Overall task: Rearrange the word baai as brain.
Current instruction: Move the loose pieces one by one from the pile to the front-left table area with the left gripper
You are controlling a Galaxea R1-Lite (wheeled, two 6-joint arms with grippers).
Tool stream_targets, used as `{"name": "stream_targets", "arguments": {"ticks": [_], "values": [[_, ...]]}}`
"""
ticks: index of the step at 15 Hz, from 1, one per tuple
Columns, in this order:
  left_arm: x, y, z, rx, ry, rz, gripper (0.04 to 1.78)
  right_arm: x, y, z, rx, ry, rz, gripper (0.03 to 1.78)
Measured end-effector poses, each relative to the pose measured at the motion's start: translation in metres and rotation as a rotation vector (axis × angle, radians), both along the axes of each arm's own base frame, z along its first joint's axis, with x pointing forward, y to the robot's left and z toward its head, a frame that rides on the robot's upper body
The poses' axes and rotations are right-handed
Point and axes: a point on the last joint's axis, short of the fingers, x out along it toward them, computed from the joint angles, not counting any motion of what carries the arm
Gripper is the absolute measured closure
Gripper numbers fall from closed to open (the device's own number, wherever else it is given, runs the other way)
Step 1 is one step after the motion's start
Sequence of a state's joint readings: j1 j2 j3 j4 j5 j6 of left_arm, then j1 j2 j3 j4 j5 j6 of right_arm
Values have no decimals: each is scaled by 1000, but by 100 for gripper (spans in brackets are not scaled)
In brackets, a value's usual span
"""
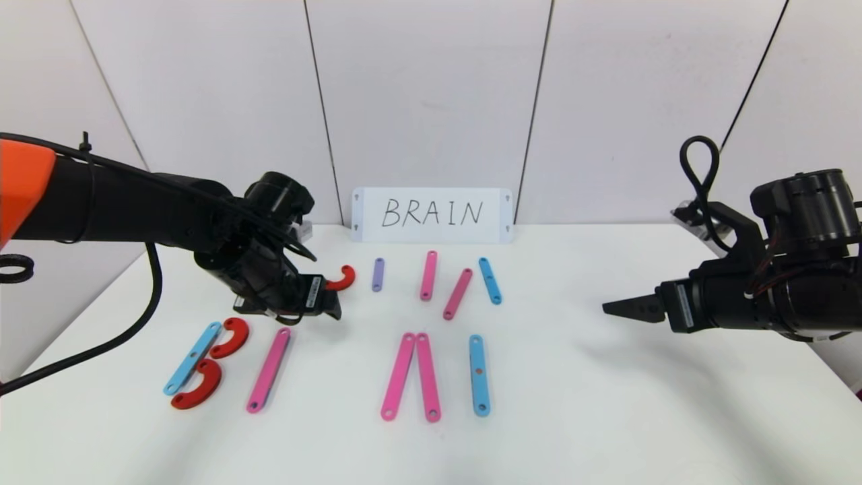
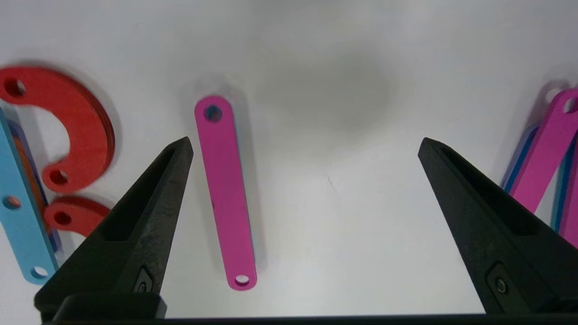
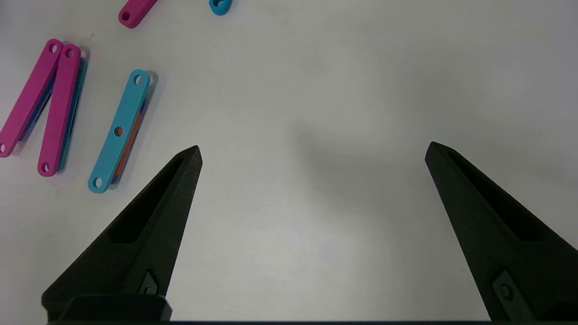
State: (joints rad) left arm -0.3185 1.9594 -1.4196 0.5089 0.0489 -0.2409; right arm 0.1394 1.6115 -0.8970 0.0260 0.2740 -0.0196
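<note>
A white desk [image 1: 606, 417] stands against pale wall panels, with a white card [image 1: 432, 214] handwritten "BRAIN" propped at its far edge. The left arm reaches in from the left edge, its left gripper [image 2: 305, 145] hanging with fingers spread wide over a long pink perforated plastic strip [image 1: 269, 370] toward the near-left part. The right gripper [image 3: 312, 151], fingers likewise apart and holding nothing, hovers by the right edge over bare desk.

Toward the near-left corner a light-blue strip [image 1: 192, 358] and two red C-shaped plastic curves [image 1: 229, 337] [image 1: 199, 385] form the B. Near the centre, two long pink strips [image 1: 398, 376] [image 1: 428, 377] meet in an inverted V, and a blue strip [image 1: 478, 374] lies beside them as the I. Spare pieces lie nearer the far edge: a third red curve [image 1: 342, 277] just beside the left gripper, a short purple strip [image 1: 378, 274], two short pink strips [image 1: 428, 275] [image 1: 458, 293] and a short blue strip [image 1: 490, 280].

The step in hand appears to be building the R on the lone pink strip. To do it well, the fingers should straddle the spare curve squarely, close on its edges, and set its ends against the strip's far end without nudging the B.
</note>
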Motion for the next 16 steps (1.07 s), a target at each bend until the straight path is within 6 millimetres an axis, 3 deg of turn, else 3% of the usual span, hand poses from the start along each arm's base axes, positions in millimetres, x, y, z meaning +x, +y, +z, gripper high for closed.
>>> {"name": "stream_targets", "arguments": {"ticks": [5, 10, 16], "values": [[41, -5, 9, 49, -106, -110, 7, 0, 0, 0, 1, 0, -1, 8], [78, -3, -6, 100, -137, -242, 7, 0, -1, 0, 1, 1, -1, 8], [103, 0, -23, 75, -99, -275, 7, 0, -1, 0, 1, 1, -1, 8]]}}
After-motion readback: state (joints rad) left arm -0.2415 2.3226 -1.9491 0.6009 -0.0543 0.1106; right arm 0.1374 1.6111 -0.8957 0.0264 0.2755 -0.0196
